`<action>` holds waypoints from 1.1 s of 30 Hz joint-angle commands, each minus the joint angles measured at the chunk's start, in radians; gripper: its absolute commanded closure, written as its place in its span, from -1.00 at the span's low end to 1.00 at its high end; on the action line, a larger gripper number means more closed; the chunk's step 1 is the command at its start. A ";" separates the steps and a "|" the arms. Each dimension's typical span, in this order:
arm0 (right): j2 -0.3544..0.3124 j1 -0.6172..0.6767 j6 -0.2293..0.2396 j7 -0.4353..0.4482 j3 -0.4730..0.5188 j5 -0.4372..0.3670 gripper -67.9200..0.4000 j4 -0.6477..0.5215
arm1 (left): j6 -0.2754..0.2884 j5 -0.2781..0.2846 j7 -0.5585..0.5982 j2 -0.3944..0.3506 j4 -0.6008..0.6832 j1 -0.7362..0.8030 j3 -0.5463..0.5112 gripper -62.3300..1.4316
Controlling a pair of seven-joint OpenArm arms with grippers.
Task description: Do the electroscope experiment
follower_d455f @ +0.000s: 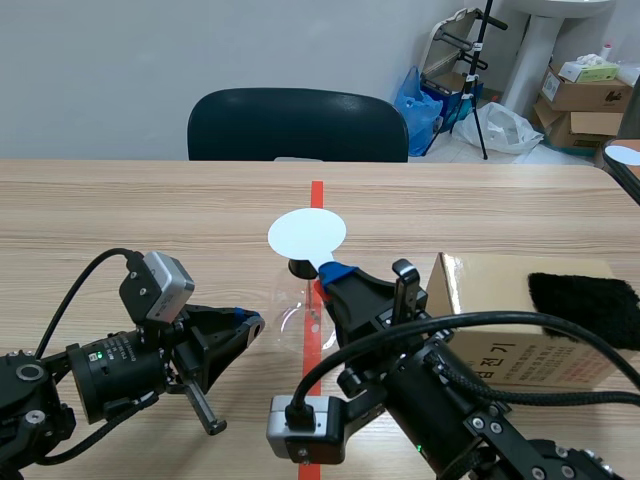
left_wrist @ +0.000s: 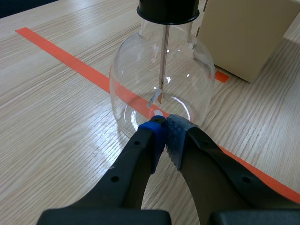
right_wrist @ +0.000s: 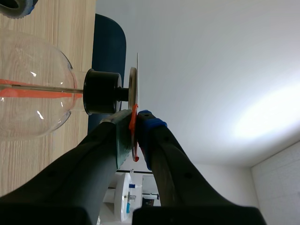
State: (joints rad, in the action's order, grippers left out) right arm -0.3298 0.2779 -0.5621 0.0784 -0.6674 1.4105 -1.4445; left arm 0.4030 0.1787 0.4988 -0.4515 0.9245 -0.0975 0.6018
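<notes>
Nearest the robot, the left end effector [left_wrist: 165, 133] is seen low over the table [follower_d455f: 150, 210], its pads [left_wrist: 152, 136] pressed together with nothing between them. Its tips are placed just at the foot of the electroscope's glass flask [left_wrist: 140, 70]; whether the glass is touched cannot be told. The flask stands upright on the orange-red tape line. Inside it a thin metal rod [left_wrist: 164, 56] hangs from the black stopper [left_wrist: 168, 9], with small foil leaves [left_wrist: 156, 97] at its lower end.

The right end effector [right_wrist: 133, 123] is raised beside the stopper and clamped on the narrow handle of a flat white disc [right_wrist: 134, 140]. The disc is held over the top of the electroscope.

Beside the flask, to the right, a cardboard box [follower_d455f: 490, 300] is set, with a black cloth [follower_d455f: 588, 305] laid on it. Beyond the table's far edge a dark chair [follower_d455f: 297, 125] is seen.
</notes>
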 commanded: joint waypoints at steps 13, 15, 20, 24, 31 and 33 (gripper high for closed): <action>-0.011 -0.012 -0.014 -0.001 0.006 0.003 0.96 -0.016 | 0.002 0.008 0.018 0.005 0.011 -0.006 -0.008 0.86; -0.011 -0.012 -0.014 -0.001 0.006 0.003 0.96 -0.016 | 0.002 0.008 0.018 0.005 0.011 -0.006 -0.008 0.86; -0.011 -0.012 -0.014 -0.004 0.006 0.003 0.96 -0.016 | 0.002 0.008 0.018 0.005 0.011 -0.006 -0.008 0.86; -0.011 -0.012 -0.014 -0.005 0.006 0.003 0.96 -0.016 | 0.002 0.008 0.018 0.005 0.011 -0.006 -0.008 0.86; -0.011 -0.012 -0.014 -0.029 0.006 0.003 0.96 -0.016 | 0.002 0.008 0.018 0.005 0.011 -0.006 -0.008 0.86; -0.011 -0.012 -0.015 -0.034 0.006 0.003 0.96 -0.016 | 0.002 0.008 0.018 0.005 0.011 -0.006 -0.008 0.86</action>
State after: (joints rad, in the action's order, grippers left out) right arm -0.3298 0.2779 -0.5621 0.0509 -0.6674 1.4105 -1.4445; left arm 0.4030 0.1787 0.4988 -0.4515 0.9245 -0.0975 0.6018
